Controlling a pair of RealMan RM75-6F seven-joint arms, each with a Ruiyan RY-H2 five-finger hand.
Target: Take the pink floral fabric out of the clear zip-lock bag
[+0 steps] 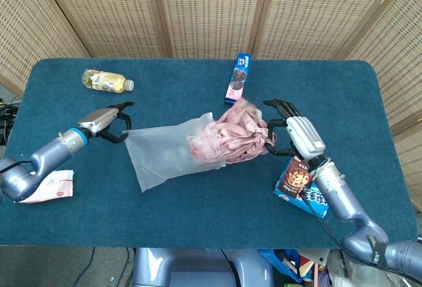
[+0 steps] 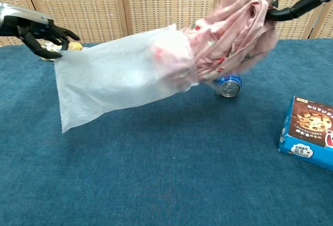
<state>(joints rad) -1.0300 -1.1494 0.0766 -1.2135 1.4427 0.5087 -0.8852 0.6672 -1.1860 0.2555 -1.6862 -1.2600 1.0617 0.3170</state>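
A crumpled pink-and-white packet is seen nearest, at the front left edge of the table, tucked just beside the left arm. On the front right, a blue snack box is lying flat, partly hidden under the right forearm in the head view; in the chest view it's sitting well clear at the right.

Mid-table is where the action is. The clear zip-lock bag is held stretched out sideways above the table, with its closed corner pinched by the left hand, whose fingers are curled tight on the plastic edge. The pink floral fabric is mostly pulled out of the bag's open mouth, and only its tail end is seen inside the plastic. The bunched free end is gripped by the right hand, fingers wrapped into the folds. Fabric and bag are both kept off the surface, which shows plainly in the chest view.

Further back, a blue can is lying on its side behind the hanging cloth. Beyond that a tall blue snack packet is lying near the far edge, and a small drink bottle is laid on its side at the far left, with a wicker screen behind it all
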